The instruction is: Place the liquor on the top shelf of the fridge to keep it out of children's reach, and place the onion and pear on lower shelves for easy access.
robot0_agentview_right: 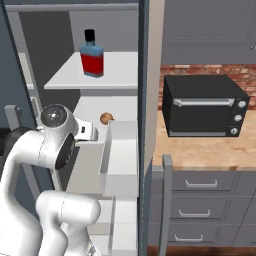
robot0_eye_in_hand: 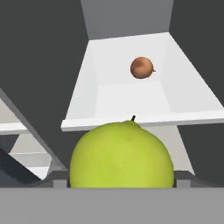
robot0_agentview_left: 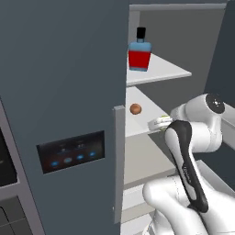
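The fingers (robot0_eye_in_hand: 121, 186) are closed on the pear (robot0_eye_in_hand: 121, 155), a smooth, matte yellow-green ball with a short dark stem at its top; in the hand view it bulges large between the two grey finger tips (robot0_eye_in_hand: 59, 183), hiding most of them. From the left base view a sliver of the same yellow-green shows at the end of the glossy white arm, level with the front edge of the second shelf.

Ahead of the fingers and slightly above them lies a lower shelf (robot0_eye_in_hand: 131, 103), a flat white slab with a thin squared front lip. On it, well beyond the fingers toward the back wall, rests the onion (robot0_eye_in_hand: 141, 68), a small brown-orange ball with a faintly mottled skin and a little point on one side.

Higher still, above the fingers, the top shelf (robot0_agentview_left: 167, 71) is another plain white slab. The liquor (robot0_agentview_left: 139, 51) stands upright on it near its front left: a squat bottle with blue shoulders, a broad red label band and a short black cap.

The fridge (robot0_agentview_left: 64, 82) has flat slate grey-blue walls, a long pale vertical handle (robot0_agentview_left: 119, 160) and a dark glossy panel (robot0_agentview_left: 71, 151) with blue lights. To the right of the fingers, outside the fridge, a boxy black oven (robot0_agentview_right: 204, 105) sits on a pale wood-toned bench (robot0_agentview_right: 210, 152) before a brick wall.
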